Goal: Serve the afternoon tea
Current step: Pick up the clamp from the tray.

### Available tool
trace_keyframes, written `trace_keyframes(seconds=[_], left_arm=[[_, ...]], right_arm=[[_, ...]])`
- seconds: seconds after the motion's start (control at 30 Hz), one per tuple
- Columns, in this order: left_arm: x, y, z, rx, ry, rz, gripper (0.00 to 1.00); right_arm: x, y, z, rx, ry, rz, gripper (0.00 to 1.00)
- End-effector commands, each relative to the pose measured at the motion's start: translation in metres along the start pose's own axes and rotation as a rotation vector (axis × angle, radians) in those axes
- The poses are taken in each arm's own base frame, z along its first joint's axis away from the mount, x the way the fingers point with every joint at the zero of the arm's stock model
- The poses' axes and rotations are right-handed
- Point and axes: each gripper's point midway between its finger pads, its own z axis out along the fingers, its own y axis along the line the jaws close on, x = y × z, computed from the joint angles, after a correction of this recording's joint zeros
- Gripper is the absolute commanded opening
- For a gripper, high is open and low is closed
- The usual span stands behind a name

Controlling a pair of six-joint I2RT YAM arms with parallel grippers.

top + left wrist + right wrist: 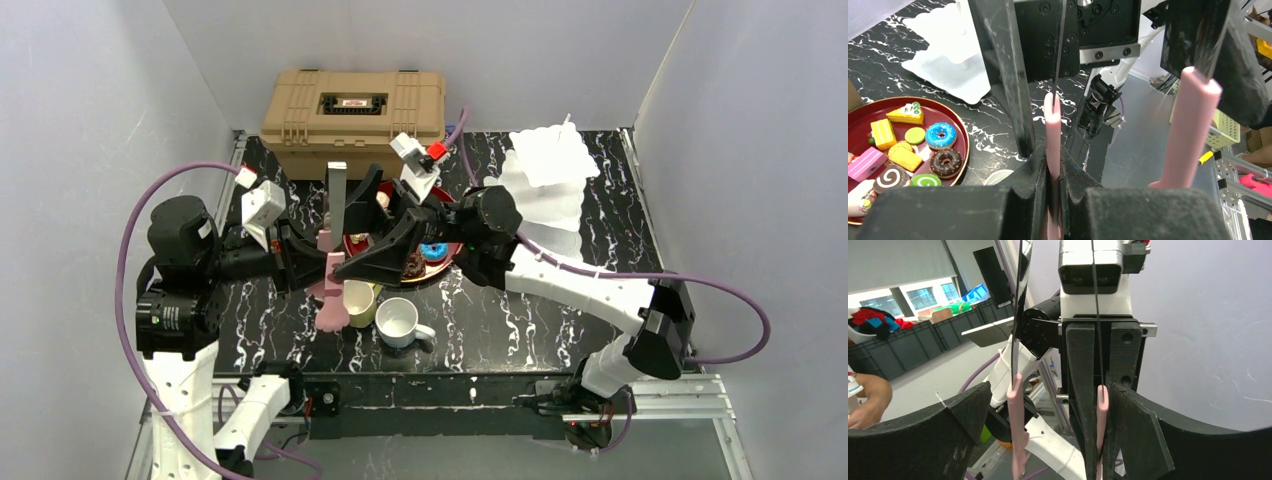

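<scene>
My left gripper (1053,175) is shut on one pink-tipped arm of the metal tongs (1053,130), which stand upright over the table (335,215). My right gripper (1048,440) is open wide. Both tong arms (1017,420) lie between its fingers (923,440) without being pinched. The toy pastries, among them a blue donut (940,134) and a chocolate donut (946,162), lie on a dark red tray (966,150). A pale yellow mug (360,302) and a white mug (398,322) stand in front of the tray (443,268).
A tan ribbed toolbox (353,110) sits at the back of the black marble table (520,320). A white tiered stand (545,185) rises at the back right. Grey walls close in on both sides.
</scene>
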Motion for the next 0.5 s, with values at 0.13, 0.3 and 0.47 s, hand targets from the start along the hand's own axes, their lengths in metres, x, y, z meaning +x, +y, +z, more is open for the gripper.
trace_keyframes(seconds=[0.13, 0.3, 0.47], left_arm=[[-0.0054, -0.0052, -0.0009, 0.012, -0.005, 0.007, 0.0], [-0.0073, -0.0068, -0.0017, 0.009, -0.008, 0.017, 0.0], [-0.0083, -0.0061, -0.0018, 0.004, -0.009, 0.017, 0.0]], right_arm=[[-0.0041, 0.0097, 0.0191, -0.075, -0.051, -0.019, 0.98], [-0.0047, 0.0131, 0.019, -0.098, -0.06, -0.01, 0.82], [-0.0038, 0.0085, 0.0178, -0.056, -0.044, -0.024, 0.64]])
